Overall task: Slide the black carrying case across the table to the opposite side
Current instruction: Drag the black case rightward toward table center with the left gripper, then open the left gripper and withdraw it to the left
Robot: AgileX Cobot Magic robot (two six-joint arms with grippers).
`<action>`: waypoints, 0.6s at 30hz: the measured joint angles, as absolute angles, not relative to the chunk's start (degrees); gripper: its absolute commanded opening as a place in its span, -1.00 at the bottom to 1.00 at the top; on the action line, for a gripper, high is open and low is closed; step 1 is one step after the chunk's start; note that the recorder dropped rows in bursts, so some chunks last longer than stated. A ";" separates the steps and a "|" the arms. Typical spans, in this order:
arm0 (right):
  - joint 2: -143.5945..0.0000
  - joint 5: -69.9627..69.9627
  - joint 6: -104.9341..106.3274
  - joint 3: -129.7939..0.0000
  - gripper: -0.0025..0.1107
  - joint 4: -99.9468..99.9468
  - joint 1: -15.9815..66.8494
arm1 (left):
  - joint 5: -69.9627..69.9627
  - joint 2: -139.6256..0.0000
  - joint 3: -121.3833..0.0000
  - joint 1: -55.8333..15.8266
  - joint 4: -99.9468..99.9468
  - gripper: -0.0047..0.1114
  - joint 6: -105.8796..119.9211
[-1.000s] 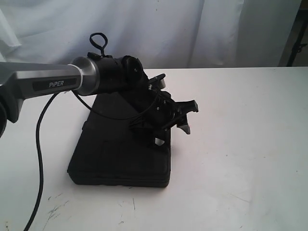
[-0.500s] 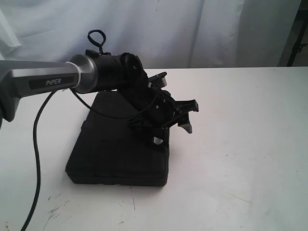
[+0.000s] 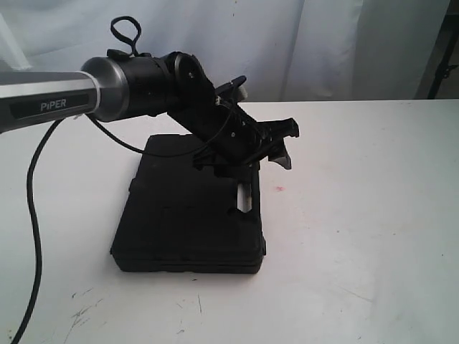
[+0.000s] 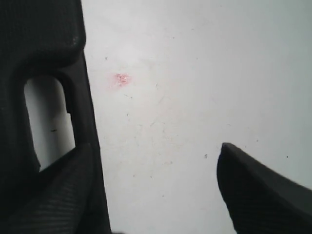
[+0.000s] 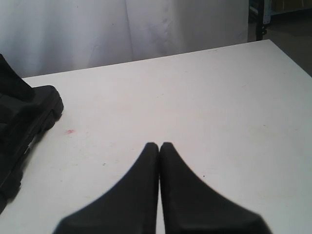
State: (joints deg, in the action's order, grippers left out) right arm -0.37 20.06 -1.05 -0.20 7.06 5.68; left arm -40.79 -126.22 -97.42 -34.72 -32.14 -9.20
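- Jaws of the left gripper (image 4: 153, 151) are standing spread wide, pinching nothing, at the handle edge of the black carrying case (image 3: 186, 215).
- One finger (image 4: 53, 195) is overlapping the case beside its handle cutout (image 4: 48, 122); the other is hanging off the case, over bare table (image 3: 373, 215).
- The case is lying flat on the table, a pink spot (image 3: 278, 188) showing just beside its handle edge.
- The right gripper (image 5: 159, 146) is hovering off the case's handle side, jaws pressed together on nothing.
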 measured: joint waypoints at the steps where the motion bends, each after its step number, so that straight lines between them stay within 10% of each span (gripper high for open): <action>1: -0.37 20.06 -1.05 -0.20 -0.96 7.06 5.68 | -40.79 -126.22 -97.42 -34.72 -32.14 0.25 -9.08; 6: -0.37 20.06 -1.05 -0.20 -0.96 7.06 5.68 | -41.08 -125.70 -97.42 -34.72 -30.50 -0.09 -7.92; 11: -0.37 20.06 -1.05 -0.20 -0.96 7.06 5.68 | -43.80 -123.43 -97.42 -34.33 -26.04 -0.92 -7.95; 18: -0.37 20.06 -1.05 -0.20 -0.96 7.06 5.68 | -47.37 -120.19 -96.23 -33.98 -16.44 -0.92 -9.69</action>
